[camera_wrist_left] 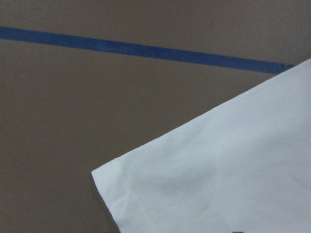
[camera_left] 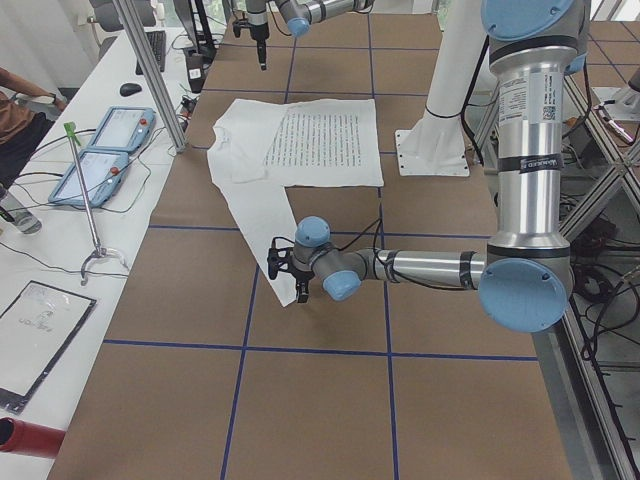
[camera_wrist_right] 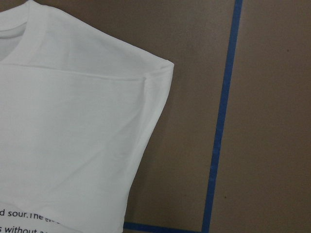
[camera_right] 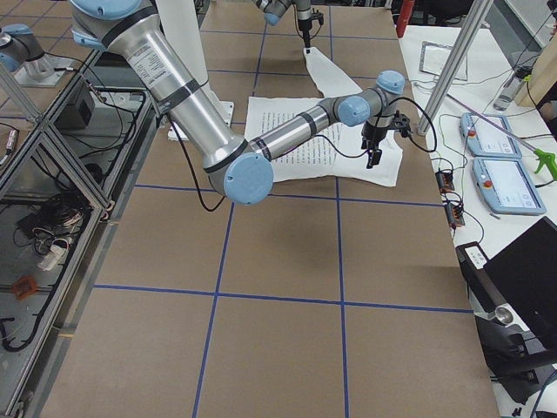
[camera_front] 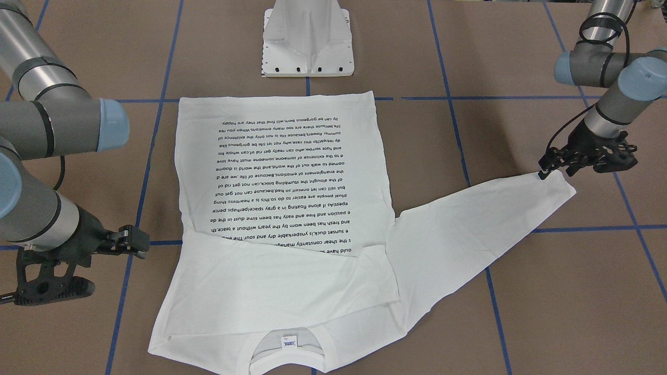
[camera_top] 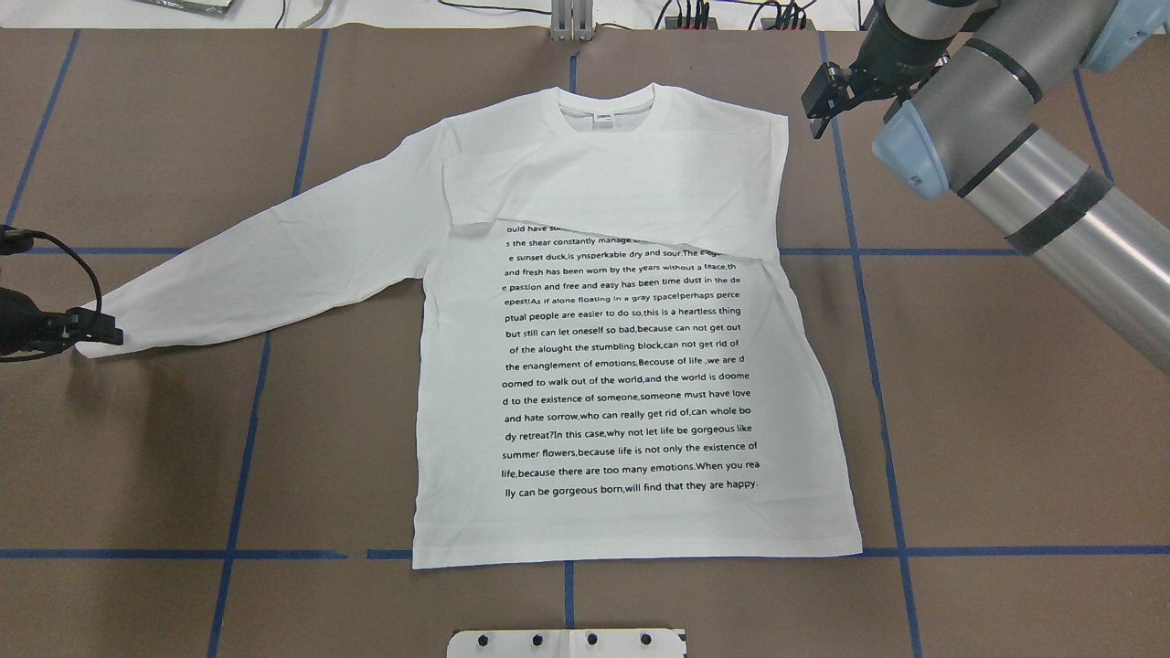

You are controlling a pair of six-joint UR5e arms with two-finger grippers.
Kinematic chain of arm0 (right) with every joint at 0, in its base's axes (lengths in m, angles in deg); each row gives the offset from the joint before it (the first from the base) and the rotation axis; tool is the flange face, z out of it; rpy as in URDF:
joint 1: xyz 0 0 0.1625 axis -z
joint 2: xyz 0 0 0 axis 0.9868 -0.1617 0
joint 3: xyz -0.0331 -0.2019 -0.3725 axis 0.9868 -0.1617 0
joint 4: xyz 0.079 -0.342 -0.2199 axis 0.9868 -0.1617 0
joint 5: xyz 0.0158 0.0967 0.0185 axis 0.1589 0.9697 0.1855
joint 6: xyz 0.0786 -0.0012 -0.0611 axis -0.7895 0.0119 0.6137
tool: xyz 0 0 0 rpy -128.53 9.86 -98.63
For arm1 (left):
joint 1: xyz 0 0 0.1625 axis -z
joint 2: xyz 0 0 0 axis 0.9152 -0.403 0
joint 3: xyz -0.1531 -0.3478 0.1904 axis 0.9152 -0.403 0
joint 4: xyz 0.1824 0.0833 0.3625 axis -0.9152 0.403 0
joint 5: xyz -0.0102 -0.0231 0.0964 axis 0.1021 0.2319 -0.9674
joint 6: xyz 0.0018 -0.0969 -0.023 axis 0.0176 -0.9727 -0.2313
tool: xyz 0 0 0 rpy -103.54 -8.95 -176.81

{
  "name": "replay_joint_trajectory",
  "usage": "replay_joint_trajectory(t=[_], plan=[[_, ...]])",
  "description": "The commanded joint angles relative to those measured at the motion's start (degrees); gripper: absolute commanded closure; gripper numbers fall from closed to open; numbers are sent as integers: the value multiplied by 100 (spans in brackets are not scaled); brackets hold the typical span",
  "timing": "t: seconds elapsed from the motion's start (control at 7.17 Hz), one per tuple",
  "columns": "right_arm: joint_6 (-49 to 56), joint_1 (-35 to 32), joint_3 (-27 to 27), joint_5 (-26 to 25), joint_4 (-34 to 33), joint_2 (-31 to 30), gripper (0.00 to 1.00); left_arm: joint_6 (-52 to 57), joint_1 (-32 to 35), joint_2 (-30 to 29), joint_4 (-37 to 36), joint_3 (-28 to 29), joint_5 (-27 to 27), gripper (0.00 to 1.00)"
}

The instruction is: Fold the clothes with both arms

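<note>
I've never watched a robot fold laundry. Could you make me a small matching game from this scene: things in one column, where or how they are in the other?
Things:
1. sleeve on the robot's left
2. sleeve on the robot's right
3. neck label
4. left end effector

Place or state:
A. folded across the chest, over the top lines of the printed text
B. inside the collar
C. at the tip of a cuff
D. stretched flat out sideways

Pairs: 1-D, 2-A, 3-B, 4-C

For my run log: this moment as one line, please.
shirt: flat, one sleeve folded across chest | left pincer: at outstretched cuff, grip unclear | right pincer: near shoulder
</note>
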Motion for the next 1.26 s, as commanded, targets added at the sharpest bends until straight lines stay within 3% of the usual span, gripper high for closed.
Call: replay_joint_trajectory(t=[0.0, 0.28, 0.7, 0.98, 1.12], plan=[[0, 2, -3, -10, 1, -5, 0, 13, -23, 29, -44, 42, -145, 19], [0, 2, -3, -19, 9, -22, 0, 4, -24, -6, -71, 25, -155, 43], [0, 2, 6, -10, 18, -83, 0, 4, -24, -59, -71, -11, -155, 67], [0, -6, 6, -1, 53, -128, 0, -31, -24, -112, -79, -124, -129, 100], [9, -24, 15, -1, 53, -137, 0, -40, -15, -103, -97, -290, -94, 100]])
